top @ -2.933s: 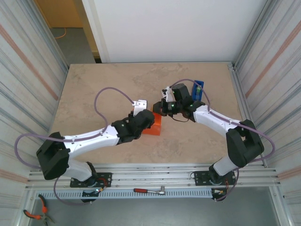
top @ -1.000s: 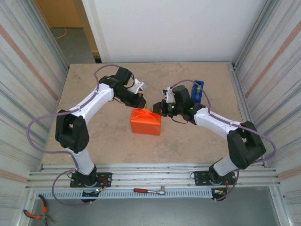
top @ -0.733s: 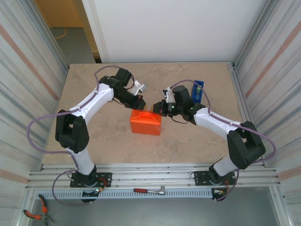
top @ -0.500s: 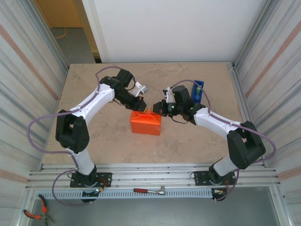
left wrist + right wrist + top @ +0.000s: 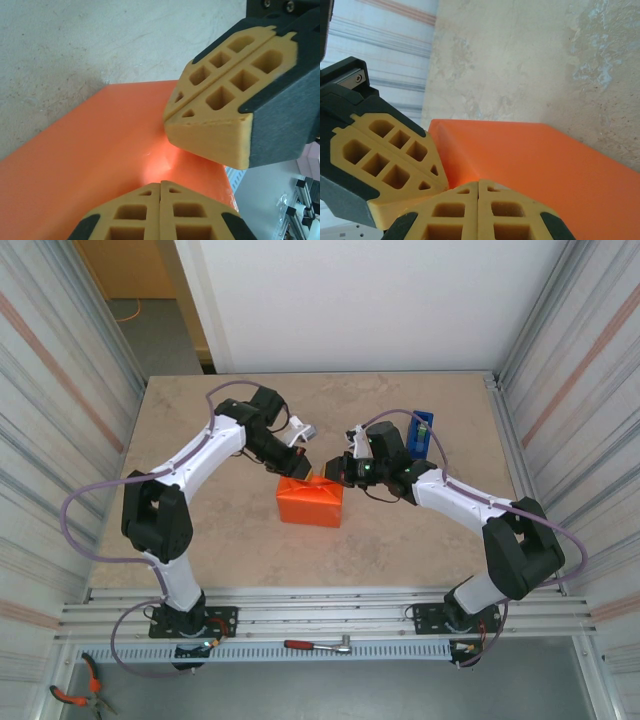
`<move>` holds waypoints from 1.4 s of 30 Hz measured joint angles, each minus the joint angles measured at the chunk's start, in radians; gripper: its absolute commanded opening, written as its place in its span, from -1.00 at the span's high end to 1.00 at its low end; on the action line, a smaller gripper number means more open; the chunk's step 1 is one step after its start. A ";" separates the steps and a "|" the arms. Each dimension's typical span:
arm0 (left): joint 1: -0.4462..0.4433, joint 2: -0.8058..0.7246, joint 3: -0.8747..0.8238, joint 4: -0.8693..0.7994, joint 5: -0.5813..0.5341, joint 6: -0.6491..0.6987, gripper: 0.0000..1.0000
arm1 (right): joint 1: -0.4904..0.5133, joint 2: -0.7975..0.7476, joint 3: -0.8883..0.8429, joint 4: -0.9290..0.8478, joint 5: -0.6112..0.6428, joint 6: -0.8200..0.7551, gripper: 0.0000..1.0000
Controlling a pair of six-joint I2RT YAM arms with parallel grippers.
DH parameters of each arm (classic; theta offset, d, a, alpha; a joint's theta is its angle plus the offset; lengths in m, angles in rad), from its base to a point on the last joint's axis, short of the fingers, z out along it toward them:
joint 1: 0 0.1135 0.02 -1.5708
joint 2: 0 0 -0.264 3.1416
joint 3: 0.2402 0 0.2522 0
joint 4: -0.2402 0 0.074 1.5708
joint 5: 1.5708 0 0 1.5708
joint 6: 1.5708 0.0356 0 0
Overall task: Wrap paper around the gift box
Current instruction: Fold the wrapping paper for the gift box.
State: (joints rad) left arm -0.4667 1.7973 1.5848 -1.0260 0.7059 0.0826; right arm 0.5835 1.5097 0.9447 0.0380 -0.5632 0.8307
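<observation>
The orange paper (image 5: 311, 502) is folded around a box shape at the table's middle; the gift box itself is hidden under it. My left gripper (image 5: 303, 469) is shut, its tips at the parcel's far top edge. My right gripper (image 5: 328, 476) is also shut, tip to tip with the left one at that edge. In the left wrist view my shut gripper (image 5: 160, 184) rests against the paper (image 5: 100, 160), with the right fingers (image 5: 225, 130) just above. In the right wrist view my shut gripper (image 5: 478, 181) meets the paper (image 5: 535, 160), the left fingers (image 5: 385, 160) beside it.
A blue tape dispenser (image 5: 421, 430) stands behind the right forearm at the back right. Corrugated walls close in both sides of the marbled table (image 5: 200, 530). A ratchet (image 5: 318, 645) and pliers (image 5: 75, 695) lie below the table's front rail.
The left arm swung from the near side over to the far side of the parcel, and its gripper turned and closed beside the right gripper. The right arm has stayed put.
</observation>
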 measured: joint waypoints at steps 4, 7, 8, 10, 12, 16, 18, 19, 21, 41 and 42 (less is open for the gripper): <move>-0.009 0.000 -0.003 -0.003 -0.029 0.004 1.00 | 0.000 0.000 0.000 0.000 0.003 0.000 1.00; -0.018 0.000 -0.012 -0.003 -0.049 0.011 1.00 | 0.001 0.000 0.000 -0.001 0.003 0.000 1.00; -0.021 -0.001 -0.015 -0.002 -0.054 0.013 1.00 | 0.001 -0.001 0.000 -0.002 0.003 0.000 1.00; -0.025 -0.005 -0.025 0.002 -0.061 0.019 1.00 | 0.002 -0.003 0.000 -0.004 0.003 0.000 1.00; -0.027 -0.015 -0.034 0.006 -0.066 0.023 1.00 | 0.005 -0.005 -0.001 -0.005 0.003 0.000 1.00; -0.033 -0.038 -0.060 0.021 -0.079 0.026 1.00 | 0.008 -0.006 -0.001 -0.008 0.002 0.001 1.00; -0.035 -0.049 -0.071 0.030 -0.084 0.026 1.00 | 0.010 -0.006 -0.001 -0.008 0.003 0.001 1.00; -0.037 -0.055 -0.076 0.036 -0.089 0.026 1.00 | 0.010 -0.006 -0.001 -0.008 0.003 0.001 1.00; -0.040 -0.062 -0.078 0.037 -0.105 0.025 1.00 | 0.010 -0.006 -0.001 -0.008 0.003 0.001 1.00; -0.037 -0.206 -0.248 0.178 -0.150 -0.024 1.00 | -0.001 0.032 0.077 -0.106 0.009 -0.002 1.00; -0.037 -0.214 -0.260 0.192 -0.150 -0.032 1.00 | -0.001 0.035 0.094 -0.134 0.009 -0.004 1.00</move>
State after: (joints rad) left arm -0.5041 1.5829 1.3247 -0.8345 0.5556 0.0505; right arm 0.5823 1.5448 1.0386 -0.0959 -0.5541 0.8265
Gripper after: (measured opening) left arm 0.059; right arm 0.061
